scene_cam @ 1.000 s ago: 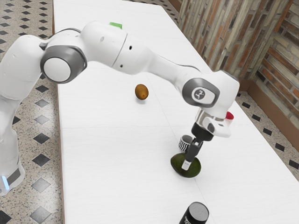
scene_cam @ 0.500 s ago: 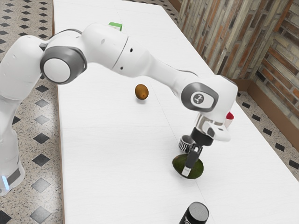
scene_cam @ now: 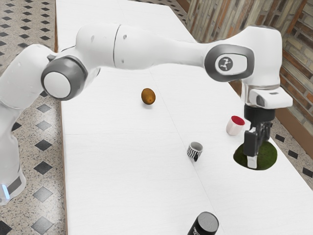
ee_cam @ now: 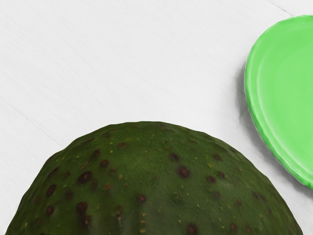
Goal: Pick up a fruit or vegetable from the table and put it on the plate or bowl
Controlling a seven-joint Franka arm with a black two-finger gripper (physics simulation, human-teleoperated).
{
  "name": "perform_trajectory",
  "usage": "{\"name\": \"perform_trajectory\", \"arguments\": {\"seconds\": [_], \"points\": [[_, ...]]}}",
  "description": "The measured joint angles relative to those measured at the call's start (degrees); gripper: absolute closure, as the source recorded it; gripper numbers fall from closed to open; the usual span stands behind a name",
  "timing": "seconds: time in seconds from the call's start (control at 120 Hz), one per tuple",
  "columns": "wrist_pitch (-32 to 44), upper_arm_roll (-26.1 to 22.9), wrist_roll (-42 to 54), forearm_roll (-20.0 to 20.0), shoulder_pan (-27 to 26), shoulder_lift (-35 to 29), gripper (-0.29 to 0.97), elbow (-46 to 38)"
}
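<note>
Gripper (scene_cam: 254, 159) clenched on the avocado (scene_cam: 266, 155): one black finger runs down its near face, the other is hidden behind it. Wrist points straight down, so the fruit hangs under the hand with its long axis roughly level. In the wrist view the avocado's dark, speckled skin bulges just under the hand.

Reason for the pose, as I judge it: this is the carry stage. The fruit appears to be held clear of the table (scene_cam: 127, 161) so it can travel without dragging. The green plate (ee_cam: 283, 98) lies just beside the avocado and lower, on the tabletop, not yet under it.

Relative to the avocado, in the exterior view:
- red-lined white cup (scene_cam: 235, 125) – near, up and to the left
- striped mug (scene_cam: 194, 151) – well apart, to the left
- brown oval fruit (scene_cam: 148, 96) – far off to the upper left, untouched
- black can (scene_cam: 205, 224) – below and to the left

Change from a second ago: the avocado rested on the table right by the striped mug, with the hand down over it. Now the arm is swung across to the exterior view's right, the fruit gone with it; mug, cup, can and brown fruit sit where they were.
</note>
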Motion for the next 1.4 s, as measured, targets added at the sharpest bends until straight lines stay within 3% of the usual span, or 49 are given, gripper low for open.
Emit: {"name": "perform_trajectory", "arguments": {"seconds": [0.2,0.517,0.925,1.017,1.275,1.342,1.4], "points": [[0.40,-3.09,-2.13,5.31,-9.90,9.97,0.22,14.61],[8.45,-2.90,-4.74,10.08,-24.30,17.72,0.23,16.76],[16.88,-2.52,-6.81,11.66,-25.82,22.13,0.22,16.06],[17.40,-2.50,-6.90,11.50,-25.82,22.18,0.10,16.06],[17.98,-2.57,-6.92,10.93,-25.52,22.14,0.02,15.68],[17.29,-2.55,-7.06,10.82,-24.59,20.79,0.01,15.32],[12.98,-2.28,-7.54,11.15,-21.50,14.35,0.01,14.84]]}}
